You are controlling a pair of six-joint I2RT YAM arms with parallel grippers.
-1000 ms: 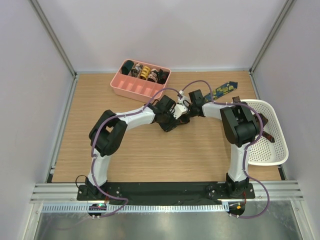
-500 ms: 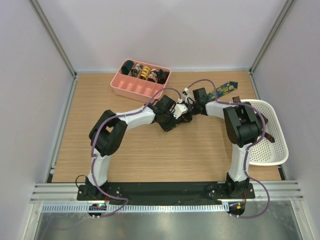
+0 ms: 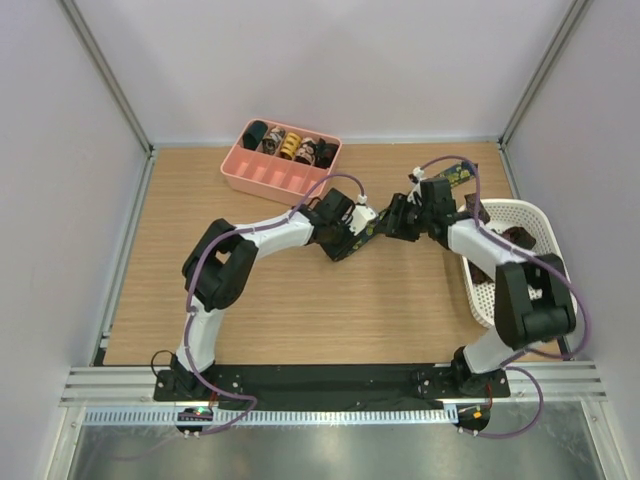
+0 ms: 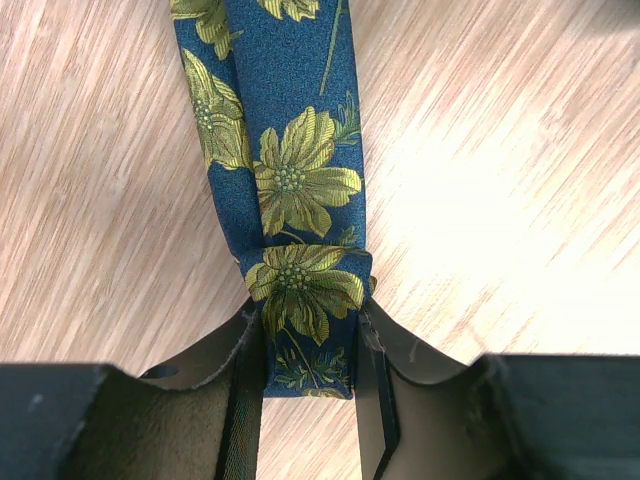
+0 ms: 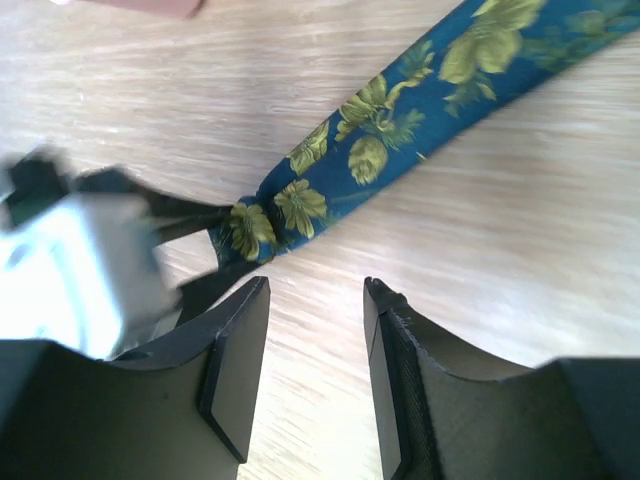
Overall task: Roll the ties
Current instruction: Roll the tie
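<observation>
The roll of one tie is only just being started. The left fingers (image 4: pixel 245 400) are pinching the doubled-over end of the navy tie (image 4: pixel 300 180) with the yellow-green flowers, one finger on each edge of the fold. The fold is sitting between them, and the rest of the band is running straight out ahead of their tips, flat on the wooden surface (image 4: pixel 520 200). The right fingers (image 5: pixel 235 370) are standing apart and holding nothing, with only bare wood showing in the gap between them. In their wrist view the tie is lying ahead of their tips and slanting away to the upper right, and the pinched fold is sitting just beyond the left-hand finger. From overhead, the two sets of fingers are facing each other closely, and the tie's far pointed end is lying well beyond the right fingers, near the white basket (image 3: pixel 545 300). Finished coils (image 3: pixel 290 146) are resting in the pink tray (image 3: pixel 262 186), well apart from both sets of fingers, so this tie seems to be one of several and most of its length is not yet wound. The next move probably calls for the right fingers to come round to the folded end, on the near side of the left fingers. They would be taking hold of it before the left fingers let go. The edges will need keeping in line and the fabric taut, since a loose first turn is likely to spring open or wind crooked.
</observation>
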